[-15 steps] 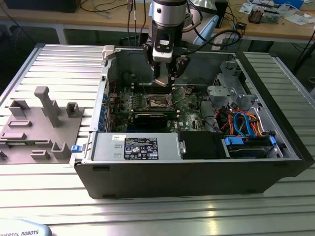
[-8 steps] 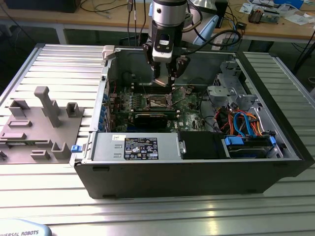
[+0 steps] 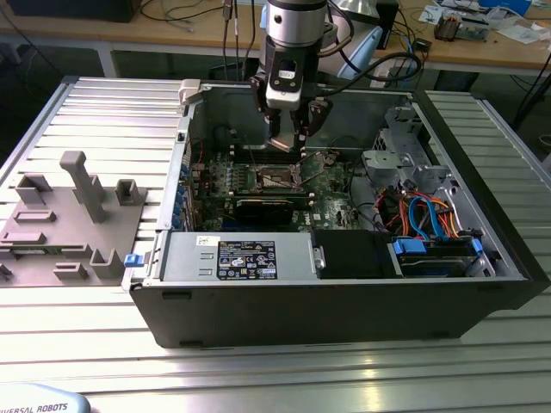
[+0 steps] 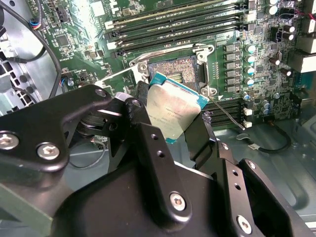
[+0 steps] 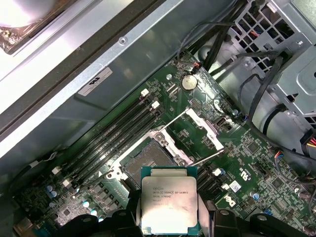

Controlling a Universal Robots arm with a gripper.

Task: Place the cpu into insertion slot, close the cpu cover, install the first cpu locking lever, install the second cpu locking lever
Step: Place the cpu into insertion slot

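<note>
My gripper (image 3: 288, 138) hangs inside the open computer case, shut on the cpu (image 5: 169, 205), a flat silver square with a teal edge. One black finger (image 4: 200, 136) presses against each side of the chip. In the second wrist view the cpu (image 4: 173, 108) is tilted and held just above and beside the insertion slot (image 4: 173, 69). The dark insertion slot (image 5: 148, 163) lies bare with nothing in it. The cpu cover (image 5: 200, 129) is swung open beside the slot. A thin wire locking lever (image 5: 207, 158) stands raised next to it.
Long black memory slots (image 5: 113, 136) run beside the socket on the green motherboard (image 3: 331, 194). Cables and a metal drive cage (image 3: 405, 159) fill the case at the exterior view's right. A grey fixture plate (image 3: 73, 215) lies outside the case at the exterior view's left.
</note>
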